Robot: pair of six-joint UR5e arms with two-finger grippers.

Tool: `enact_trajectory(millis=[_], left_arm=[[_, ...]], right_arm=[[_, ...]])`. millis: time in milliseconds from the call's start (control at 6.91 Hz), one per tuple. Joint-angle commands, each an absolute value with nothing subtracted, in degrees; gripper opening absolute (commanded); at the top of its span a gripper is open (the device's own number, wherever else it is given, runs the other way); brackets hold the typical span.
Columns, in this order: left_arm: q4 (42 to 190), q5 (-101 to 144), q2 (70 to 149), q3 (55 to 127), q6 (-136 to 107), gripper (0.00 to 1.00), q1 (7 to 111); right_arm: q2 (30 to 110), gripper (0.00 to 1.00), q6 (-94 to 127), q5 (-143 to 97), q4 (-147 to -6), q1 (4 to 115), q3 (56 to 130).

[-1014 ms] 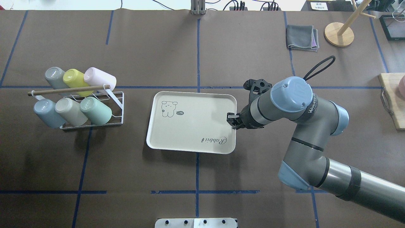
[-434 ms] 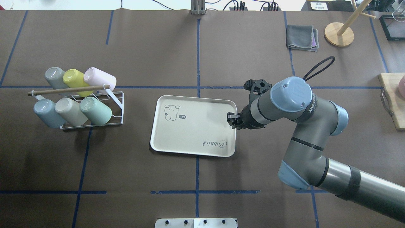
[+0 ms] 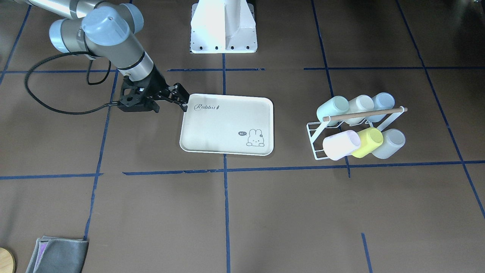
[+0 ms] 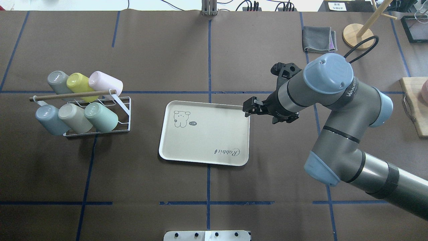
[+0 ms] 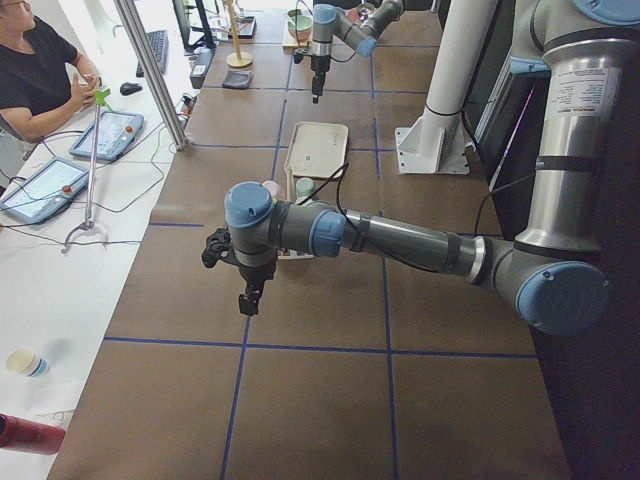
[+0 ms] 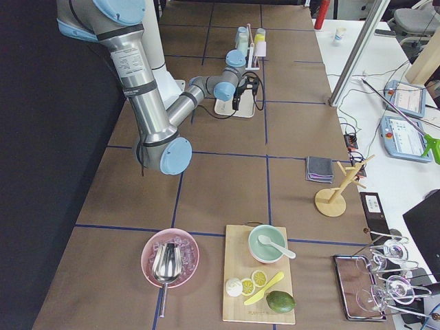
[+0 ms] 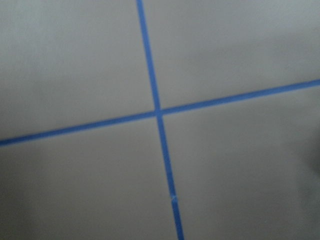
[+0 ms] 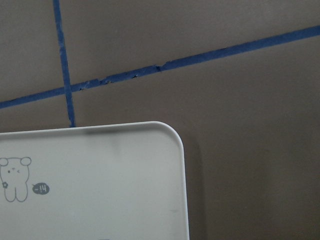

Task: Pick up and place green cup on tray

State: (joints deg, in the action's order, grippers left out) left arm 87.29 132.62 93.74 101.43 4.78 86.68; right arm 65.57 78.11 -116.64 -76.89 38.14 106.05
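Observation:
The green cup [image 4: 101, 117] lies on its side in the front row of a white wire rack [image 4: 124, 106], far to the left; the front-facing view shows the cup [image 3: 332, 108] too. The cream tray [image 4: 204, 140] with the bunny drawing lies flat mid-table, nothing on it. My right gripper [image 4: 249, 108] hovers open at the tray's far right corner, holding nothing, and appears in the front-facing view as well [image 3: 182, 99]. Its wrist camera sees that tray [image 8: 100, 185] corner. My left gripper [image 5: 250, 298] shows only in the left side view, over bare table; whether it is open or shut I cannot tell.
The rack also holds a yellow-green cup [image 4: 78, 83], a pink cup [image 4: 105, 82], a blue cup [image 4: 50, 118] and grey ones. A folded grey cloth [image 4: 319, 39] and wooden stand [image 4: 357, 36] sit far right. A person [image 5: 40, 70] sits beside the table.
The tray, first held by its right rim and tilted, came down flat, shifted slightly right. My right gripper then let go, rose and moved to the tray's far right corner.

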Motion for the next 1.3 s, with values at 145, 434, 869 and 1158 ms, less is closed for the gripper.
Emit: enact_trajectory(millis=[145,434,869,1158], left_arm=[[81.87,132.10,100.52,109.30,5.10,1.00,81.07],[70.46,113.07,100.55,125.60,6.32,1.00,70.29],[49.97,99.26,109.66,134.90,6.42,1.00,55.33],[48.17,85.50,110.57,136.32,6.50,1.00,43.30]], right_arm=[[66.09,1.00,65.52,-117.77,-94.52,44.54,113.97],[68.27,1.00,54.20,-117.77,-99.13,48.24,114.52],[73.64,1.00,42.13,-117.77,-99.05,53.16,114.00],[75.14,1.00,38.16,-118.56,-98.88,55.36,113.30]])
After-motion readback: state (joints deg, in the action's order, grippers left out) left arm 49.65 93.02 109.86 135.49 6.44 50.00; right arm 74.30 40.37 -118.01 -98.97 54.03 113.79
